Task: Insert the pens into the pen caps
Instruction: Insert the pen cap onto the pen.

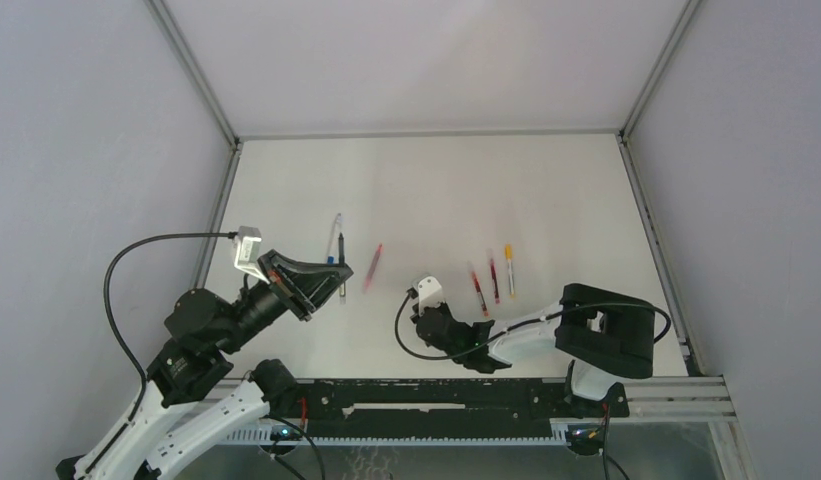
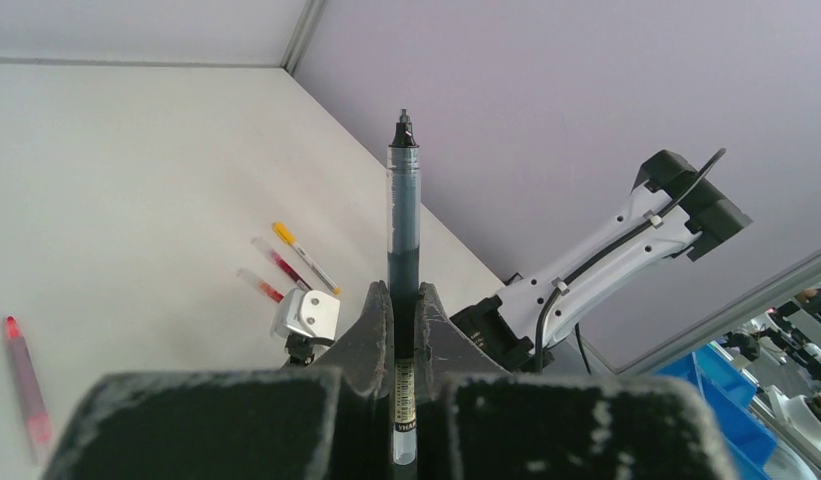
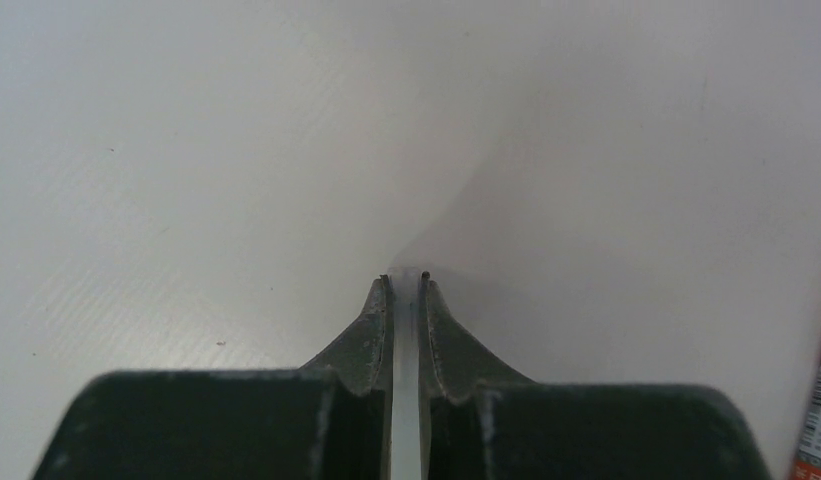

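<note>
Top cam overhead; wrist cams close along fingers point(image 2: 364, 335), L shares pens point(image 2: 306, 258).

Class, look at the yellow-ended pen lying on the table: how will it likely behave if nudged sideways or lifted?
The yellow-ended pen looks round and slim, lying flat on the smooth table, so a sideways nudge would probably roll it. Its straight barrel suggests stiff, not floppy. So thin, it is likely light.

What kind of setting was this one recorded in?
Probably a lab robot test cell: a white table boxed in by plain panels on a metal frame, two arms bolted to a rail, and blue storage bins glimpsed outside.
</note>
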